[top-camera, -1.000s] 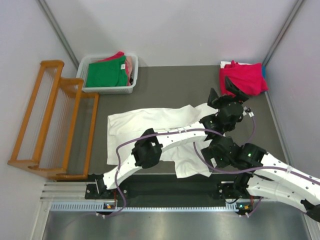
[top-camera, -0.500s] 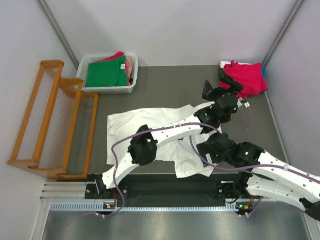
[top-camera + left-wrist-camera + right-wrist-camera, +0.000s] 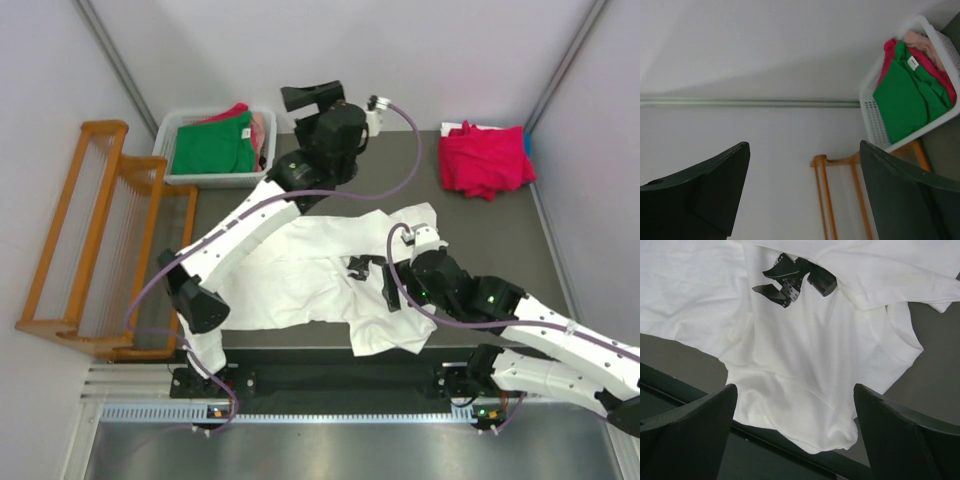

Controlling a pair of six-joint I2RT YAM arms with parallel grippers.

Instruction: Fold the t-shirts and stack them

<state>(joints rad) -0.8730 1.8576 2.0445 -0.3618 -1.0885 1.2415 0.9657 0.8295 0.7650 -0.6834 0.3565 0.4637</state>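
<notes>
As the left arm swings clear of the far right corner, where it hovered a second ago beside the heap of crimson cloth t-shirts [image 3: 485, 160], the overhead view finds its pincer [image 3: 312, 97] lifted high toward the back wall, near the white slatted plastic basket [image 3: 215, 180]. It is released and carries nothing. The white cloth t-shirt [image 3: 290, 280] lies across the grey worktop [image 3: 510, 235] just as before, its far side folded over the print, so the spreading looks done and the folding already begun. The right pincer [image 3: 385, 285] has slid left over the shirt's right half.

From the left wrist, the left pincer [image 3: 804, 145] has its jaws wide apart, framing bare wall and part of the orange wooden rack. The basket [image 3: 875, 125], holding a bright green cloth t-shirt [image 3: 905, 105], sits to the right above the orange wooden rack [image 3: 840, 200]. The white shirt is out of this view, well apart from these fingers.

From the right wrist, the right pincer [image 3: 795, 390] hangs released and empty. The white t-shirt [image 3: 800, 355] lies directly beneath, its rumpled lower end at the near worktop edge.
</notes>
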